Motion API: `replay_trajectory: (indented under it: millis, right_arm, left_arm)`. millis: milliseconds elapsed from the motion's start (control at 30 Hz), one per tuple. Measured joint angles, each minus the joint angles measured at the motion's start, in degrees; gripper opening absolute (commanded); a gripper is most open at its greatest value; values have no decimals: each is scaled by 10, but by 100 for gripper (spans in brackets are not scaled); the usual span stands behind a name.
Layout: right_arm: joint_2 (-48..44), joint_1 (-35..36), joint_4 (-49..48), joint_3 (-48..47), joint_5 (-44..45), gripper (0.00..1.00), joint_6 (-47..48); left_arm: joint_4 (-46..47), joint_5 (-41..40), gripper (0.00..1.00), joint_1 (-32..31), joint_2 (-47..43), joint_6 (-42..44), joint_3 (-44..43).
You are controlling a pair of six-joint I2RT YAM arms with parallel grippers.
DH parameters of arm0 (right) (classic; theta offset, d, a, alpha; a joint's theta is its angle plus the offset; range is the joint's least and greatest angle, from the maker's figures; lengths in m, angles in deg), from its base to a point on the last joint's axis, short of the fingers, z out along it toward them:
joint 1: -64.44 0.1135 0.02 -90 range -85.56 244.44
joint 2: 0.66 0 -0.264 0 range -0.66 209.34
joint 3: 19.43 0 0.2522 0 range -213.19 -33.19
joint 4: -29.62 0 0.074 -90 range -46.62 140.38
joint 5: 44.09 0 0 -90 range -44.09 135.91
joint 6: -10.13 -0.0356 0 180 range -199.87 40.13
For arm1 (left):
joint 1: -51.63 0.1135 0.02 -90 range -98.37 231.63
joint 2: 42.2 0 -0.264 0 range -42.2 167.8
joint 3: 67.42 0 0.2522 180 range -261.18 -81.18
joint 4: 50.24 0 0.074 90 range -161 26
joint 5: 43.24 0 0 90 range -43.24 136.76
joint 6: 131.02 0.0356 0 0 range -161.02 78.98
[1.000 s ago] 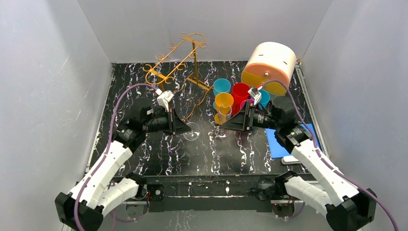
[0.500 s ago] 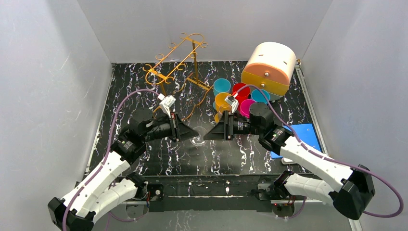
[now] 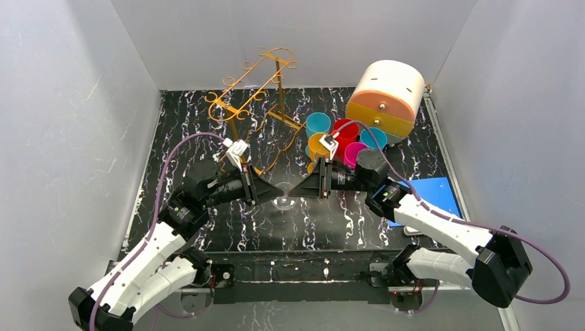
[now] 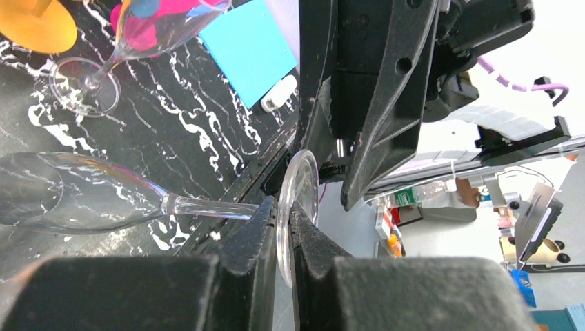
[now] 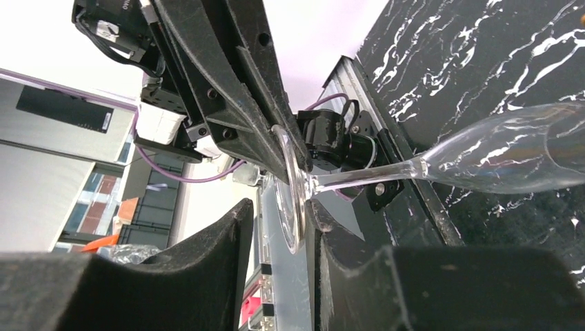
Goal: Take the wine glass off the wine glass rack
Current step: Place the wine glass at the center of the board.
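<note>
My left gripper (image 4: 283, 210) is shut on the round foot of a clear wine glass (image 4: 69, 196), pinching the disc edge-on, with the stem and bowl pointing down towards the black marbled table. In the top view the glass (image 3: 283, 201) shows just below the two grippers, which meet tip to tip. My right gripper (image 5: 279, 214) is open and straddles the same foot (image 5: 290, 200); one finger touches the disc and the other stands apart. The gold wire wine glass rack (image 3: 255, 89) stands at the back left with no glass visible on it.
A second wine glass (image 4: 86, 83) stands on the table near several coloured cups (image 3: 345, 129). A cream and orange drum-shaped box (image 3: 386, 93) sits at the back right. A blue sheet (image 3: 422, 200) and a small white object (image 3: 414, 227) lie at the right.
My right arm has swung left from the cups to meet my left gripper, and its jaws now sit around the glass foot. The left gripper moved slightly right with the glass.
</note>
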Motion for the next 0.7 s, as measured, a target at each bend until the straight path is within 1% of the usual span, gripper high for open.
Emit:
replay_trajectory:
  millis: [67, 100, 133, 167, 200, 300, 333, 367, 433, 467, 533, 600, 667, 700]
  right_arm:
    - [2, 0, -17, 2, -5, 32, -2]
    - [3, 0, -22, 3, -8, 23, -3]
    - [4, 0, -25, 3, -10, 9, -3]
    - [6, 0, -26, 3, -10, 3, -3]
    - [7, -1, -26, 3, -12, 1, -4]
    - [7, -1, -28, 2, -16, 1, 2]
    - [7, -1, -25, 2, -15, 1, 4]
    - [7, -1, -18, 1, -12, 1, 8]
    - [3, -1, -7, 0, -6, 1, 15]
    - [-1, 0, 1, 0, -4, 1, 16]
    - [-10, 0, 11, 0, 3, 1, 16]
    - [-14, 0, 13, 0, 8, 1, 10]
    - [-14, 0, 18, 0, 8, 1, 7]
    - [-14, 0, 24, 0, 10, 1, 6]
  left_arm:
    - [13, -2, 0, -1, 0, -10, 3]
    - [22, -2, 0, -1, -2, -14, 6]
    - [26, -2, 0, -1, -5, -19, 7]
    - [28, -2, 0, -2, -7, -21, 8]
    - [32, -3, 0, -2, -10, -24, 8]
    - [34, -3, 0, -2, -13, -33, 8]
    - [35, -3, 2, -2, -12, -35, 8]
    - [33, -3, 17, -2, -12, -34, 8]
    - [27, -4, 33, -2, -10, -28, 7]
    - [16, -4, 39, -2, -7, -18, 4]
    - [-14, -3, 42, -2, 5, 6, -10]
    - [-45, 0, 42, -2, 23, 30, -32]
    - [-66, 2, 38, -2, 33, 51, -47]
    - [-73, 2, 35, -2, 34, 58, -50]
